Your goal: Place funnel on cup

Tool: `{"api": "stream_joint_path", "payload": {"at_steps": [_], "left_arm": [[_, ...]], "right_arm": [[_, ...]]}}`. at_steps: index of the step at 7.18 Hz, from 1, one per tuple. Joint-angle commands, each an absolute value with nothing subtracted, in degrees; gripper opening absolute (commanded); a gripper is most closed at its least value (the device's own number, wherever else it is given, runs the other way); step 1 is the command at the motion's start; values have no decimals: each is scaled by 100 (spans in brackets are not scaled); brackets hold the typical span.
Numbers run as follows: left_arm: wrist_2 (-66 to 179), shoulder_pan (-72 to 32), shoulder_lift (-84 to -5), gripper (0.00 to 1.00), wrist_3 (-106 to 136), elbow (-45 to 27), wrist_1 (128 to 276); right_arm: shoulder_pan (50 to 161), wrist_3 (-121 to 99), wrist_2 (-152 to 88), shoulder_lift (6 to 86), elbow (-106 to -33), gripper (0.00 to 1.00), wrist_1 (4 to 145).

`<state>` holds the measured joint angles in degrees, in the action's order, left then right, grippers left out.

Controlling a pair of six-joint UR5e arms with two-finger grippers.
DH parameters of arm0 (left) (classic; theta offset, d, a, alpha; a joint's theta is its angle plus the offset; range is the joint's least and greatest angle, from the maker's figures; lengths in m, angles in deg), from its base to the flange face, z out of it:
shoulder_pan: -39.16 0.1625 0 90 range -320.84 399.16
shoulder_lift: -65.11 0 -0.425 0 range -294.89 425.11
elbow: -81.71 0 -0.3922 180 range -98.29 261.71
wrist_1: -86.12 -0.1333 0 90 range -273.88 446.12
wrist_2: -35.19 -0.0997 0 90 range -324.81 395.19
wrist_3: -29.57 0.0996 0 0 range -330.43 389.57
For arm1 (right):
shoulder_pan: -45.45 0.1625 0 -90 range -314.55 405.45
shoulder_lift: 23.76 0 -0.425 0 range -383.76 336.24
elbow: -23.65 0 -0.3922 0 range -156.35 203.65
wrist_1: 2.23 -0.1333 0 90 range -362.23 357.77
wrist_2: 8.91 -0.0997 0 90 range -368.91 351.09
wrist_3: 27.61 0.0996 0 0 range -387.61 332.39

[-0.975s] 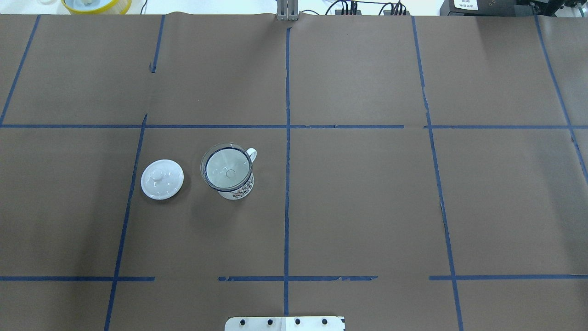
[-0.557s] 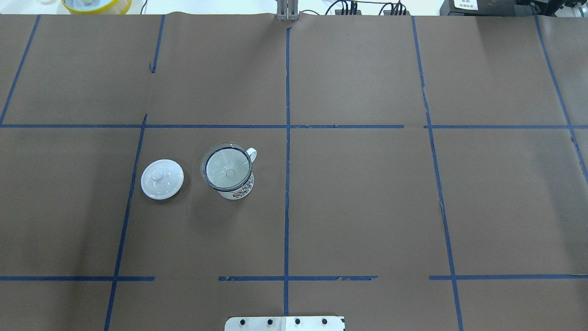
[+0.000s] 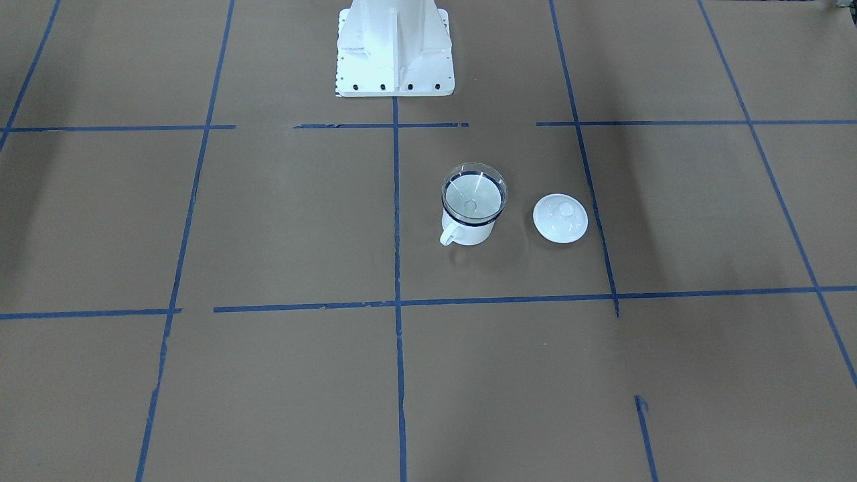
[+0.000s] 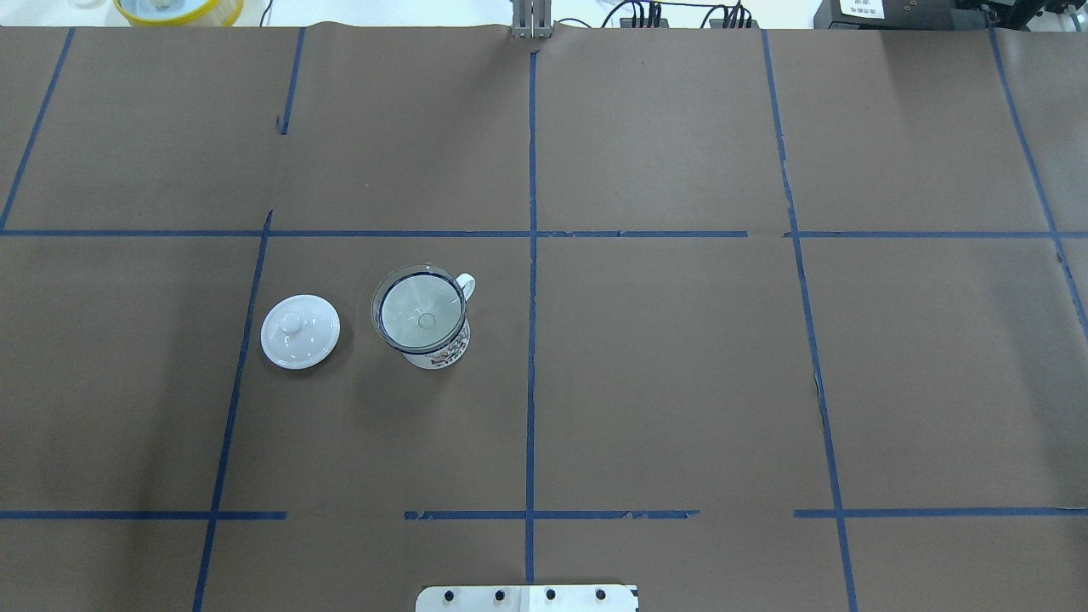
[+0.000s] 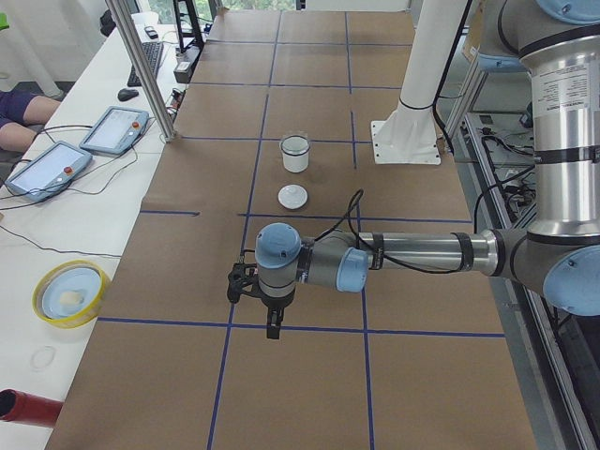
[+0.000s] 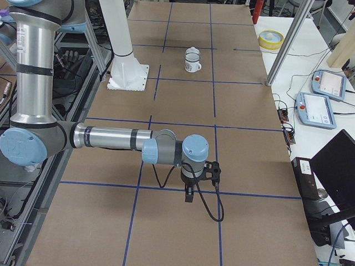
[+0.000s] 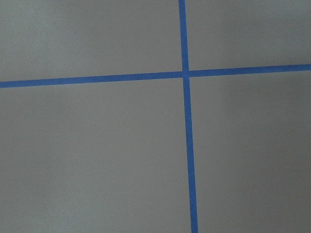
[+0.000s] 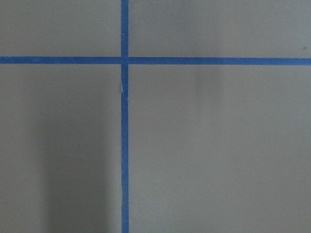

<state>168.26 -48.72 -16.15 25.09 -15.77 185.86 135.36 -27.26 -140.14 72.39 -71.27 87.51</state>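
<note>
The clear funnel [image 4: 421, 310] sits upright in the mouth of the white mug with a dark blue rim [image 4: 444, 352], left of the table's middle. In the front-facing view the funnel [image 3: 473, 194] rests on the cup [image 3: 469, 234], whose handle points toward the camera. The cup also shows in the left side view [image 5: 295, 157] and the right side view [image 6: 192, 66]. My left gripper [image 5: 272, 328] hangs over the table's left end, far from the cup. My right gripper [image 6: 189, 197] hangs over the right end. I cannot tell whether either is open or shut.
A round white knobbed lid [image 4: 300, 331] lies on the brown paper just left of the cup. The robot's white base plate [image 3: 395, 47] stands at the near edge. A yellow bowl [image 4: 178, 8] and control tablets [image 5: 47, 164] lie beyond the far edge.
</note>
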Motion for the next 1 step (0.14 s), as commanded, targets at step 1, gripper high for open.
{"api": "stream_joint_path", "payload": {"at_steps": [1], "left_arm": [[16826,-4873,-1619,100,2509,-1576,18579]], "right_arm": [[13536,-2726,-14013,7239,-7127,100,8751]]}}
